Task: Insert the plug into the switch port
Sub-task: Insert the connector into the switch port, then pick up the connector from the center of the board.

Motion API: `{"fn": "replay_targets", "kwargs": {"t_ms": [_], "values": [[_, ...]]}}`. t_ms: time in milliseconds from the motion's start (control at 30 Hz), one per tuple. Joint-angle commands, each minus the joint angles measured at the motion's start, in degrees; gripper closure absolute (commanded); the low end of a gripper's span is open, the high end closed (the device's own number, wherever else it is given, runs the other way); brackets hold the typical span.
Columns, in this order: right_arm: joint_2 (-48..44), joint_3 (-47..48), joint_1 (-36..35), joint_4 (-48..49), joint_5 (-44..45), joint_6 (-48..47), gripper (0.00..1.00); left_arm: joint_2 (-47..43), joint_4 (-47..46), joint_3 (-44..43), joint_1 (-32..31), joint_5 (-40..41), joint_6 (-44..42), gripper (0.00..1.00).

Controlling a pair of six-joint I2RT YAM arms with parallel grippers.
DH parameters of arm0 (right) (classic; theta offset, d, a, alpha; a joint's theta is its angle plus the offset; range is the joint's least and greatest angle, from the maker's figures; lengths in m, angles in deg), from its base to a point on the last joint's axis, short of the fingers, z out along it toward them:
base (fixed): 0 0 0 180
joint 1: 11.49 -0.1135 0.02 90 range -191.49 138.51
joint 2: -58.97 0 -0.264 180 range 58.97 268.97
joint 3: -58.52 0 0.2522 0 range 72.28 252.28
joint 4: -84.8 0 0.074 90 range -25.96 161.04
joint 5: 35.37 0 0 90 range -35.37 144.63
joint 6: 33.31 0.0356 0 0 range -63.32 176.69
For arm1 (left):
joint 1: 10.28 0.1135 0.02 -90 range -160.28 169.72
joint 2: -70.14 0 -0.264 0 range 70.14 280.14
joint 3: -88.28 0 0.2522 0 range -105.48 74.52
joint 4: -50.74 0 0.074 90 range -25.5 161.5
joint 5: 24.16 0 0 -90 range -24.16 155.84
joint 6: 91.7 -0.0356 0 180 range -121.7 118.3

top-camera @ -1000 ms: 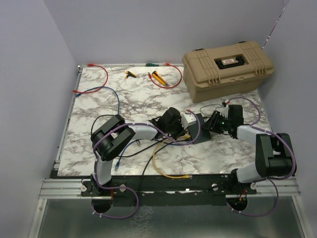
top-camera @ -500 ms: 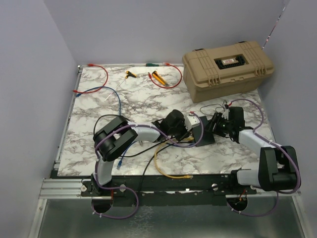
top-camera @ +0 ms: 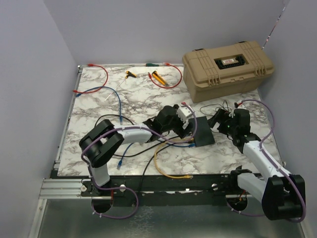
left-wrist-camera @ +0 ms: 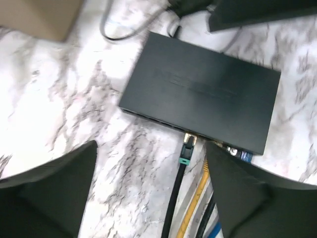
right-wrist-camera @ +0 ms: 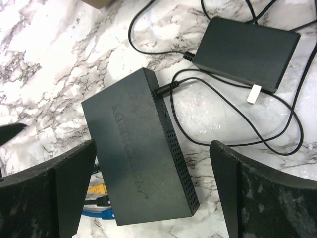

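The switch [left-wrist-camera: 198,94] is a flat dark-grey box lying on the marble table. The plug [left-wrist-camera: 187,148], with a green boot on a black cable, has its tip in a port on the switch's front edge. My left gripper [left-wrist-camera: 153,198] is open, and the plug's cable runs down between its fingers untouched. In the right wrist view the switch [right-wrist-camera: 138,158] lies below my open right gripper [right-wrist-camera: 153,193], which holds nothing. From above, the switch [top-camera: 202,131] sits between the left gripper [top-camera: 188,128] and the right gripper [top-camera: 217,123].
A black power adapter [right-wrist-camera: 247,49] and its thin cord lie beside the switch. Yellow [left-wrist-camera: 195,198] and blue cables run to the same port edge. A tan case [top-camera: 227,67] stands at the back right. Red cables [top-camera: 99,79] and yellow-handled tools [top-camera: 158,77] lie at the back.
Both grippers have opened. The left one let go of the plug and drew back; the right one released the switch and pulled away to the right. The switch now lies flat.
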Motion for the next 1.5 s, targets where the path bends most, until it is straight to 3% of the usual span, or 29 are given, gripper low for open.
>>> {"fn": "replay_targets", "kwargs": {"t_ms": [0, 133, 333, 567, 733, 867, 1133, 1233, 1467], "values": [[-3.6, -1.9, -0.1, 2.4, 2.2, -0.9, 0.0, -8.2, -3.5, 2.7, 3.4, 8.5, 5.0, 0.01], [-8.3, -6.0, -0.1, 9.9, 0.9, -1.2, 0.0, -13.7, -5.4, 5.5, 6.5, 19.2, 11.2, 0.01], [-12.3, -9.4, -0.1, 14.1, -0.4, -0.5, 0.0, -18.2, -2.8, 6.7, 8.7, 43.1, 21.0, 0.01], [-14.1, -9.4, -0.1, 12.0, -0.9, -0.7, 0.0, -18.5, 11.3, 1.7, 11.9, 47.7, 25.5, 0.01], [-16.3, -9.8, -0.1, 11.3, -1.2, -1.0, 0.0, -16.9, 22.3, -3.7, 14.9, 44.1, 25.8, 0.01], [-17.6, -9.8, -0.2, 10.7, -1.6, -1.6, 0.0, -16.7, 28.6, -5.5, 21.3, 37.8, 27.7, 0.01], [-19.4, -9.9, -1.1, 10.8, -1.5, -2.4, 0.0, -11.9, 31.0, -7.3, 35.9, 23.7, 29.4, 0.14], [-19.9, -10.2, -1.1, 10.2, -1.6, -2.3, 0.0, -8.5, 33.5, -9.8, 38.4, 22.7, 26.5, 0.18], [-19.7, -10.7, -1.1, 11.0, -2.4, -2.2, 0.0, -2.9, 31.2, -9.0, 42.1, 17.4, 28.4, 0.32]]}}
